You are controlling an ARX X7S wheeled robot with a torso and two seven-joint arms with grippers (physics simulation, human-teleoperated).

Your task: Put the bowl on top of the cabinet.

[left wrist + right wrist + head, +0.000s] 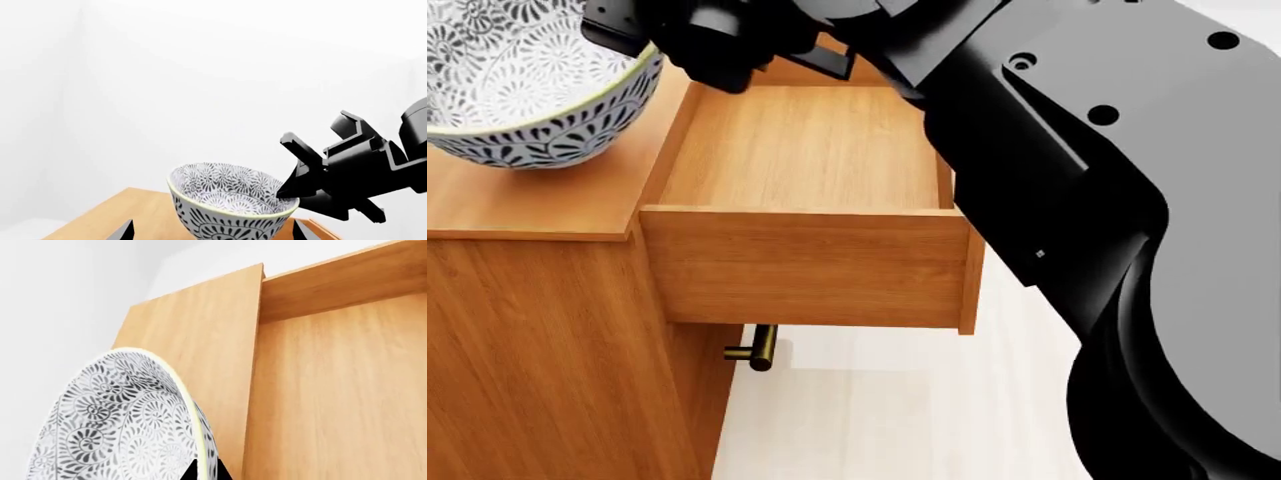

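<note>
A: Where is the bowl [527,85] right now?

B: In the upper left of the head view, on the flat top of the cabinet [507,205], just beside the open drawer [807,150]. Whether its foot fully bears on the wood I cannot tell, though it looks set down or very nearly so.

A: And who has hold of it?

B: The right gripper [293,187]. In the left wrist view, lower right, one dark finger [303,160] sits inside the wall and the rest of the gripper sits outside it, so the jaws are nearly closed, pinching the rim.

A: The left gripper?

B: Only two dark tips at the bottom edge of its own camera view, set well apart with the bowl between them. It looks spread and holds nothing.

A: How would you expect that bowl to handle?

B: Glazed ceramic by the look of it: stiff, fairly heavy for its size, slippery and easily chipped. A one-sided rim pinch lets it tilt, so I would judge the rim near the yellow-green edge is the right place, but only with a firm, level hold.

A: Next?

B: Probably release gently, then lift straight clear — a sideways drag could push it toward the drawer edge.
</note>
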